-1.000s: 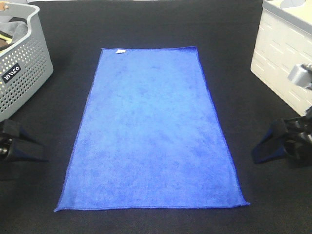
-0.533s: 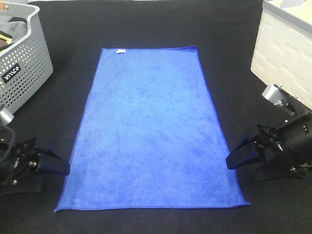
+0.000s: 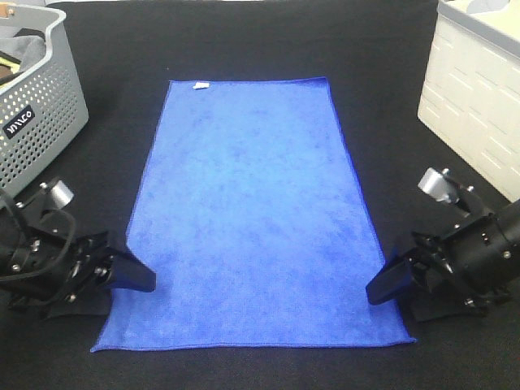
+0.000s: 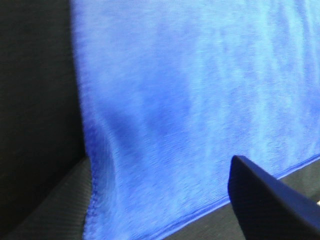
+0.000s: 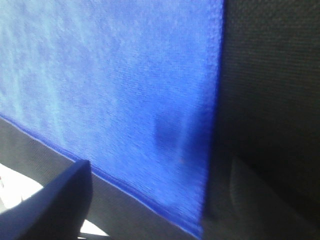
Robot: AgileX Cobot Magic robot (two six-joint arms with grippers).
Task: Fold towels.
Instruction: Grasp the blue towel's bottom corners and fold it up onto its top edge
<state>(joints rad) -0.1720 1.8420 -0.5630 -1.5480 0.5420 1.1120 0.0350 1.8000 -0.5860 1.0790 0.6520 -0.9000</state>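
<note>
The royal-blue towel [image 3: 252, 203] lies flat and spread out on the black table, with its small white tag [image 3: 200, 84] at the far left corner. My left gripper [image 3: 140, 279] is low at the towel's left edge near the front corner. It is open, with its fingers either side of the hem in the left wrist view [image 4: 160, 170]. My right gripper [image 3: 379, 288] is low at the right edge near the front corner. It is open too, straddling the hem in the right wrist view [image 5: 160, 167]. Neither holds the towel.
A perforated grey basket [image 3: 41, 106] with grey cloth inside stands at the far left. A white slotted bin [image 3: 475, 89] stands at the far right. Black table surface [image 3: 252, 41] surrounds the towel.
Both grippers have moved inward from the table's outer sides to the towel's left and right edges near the front corners. The towel has not moved.
</note>
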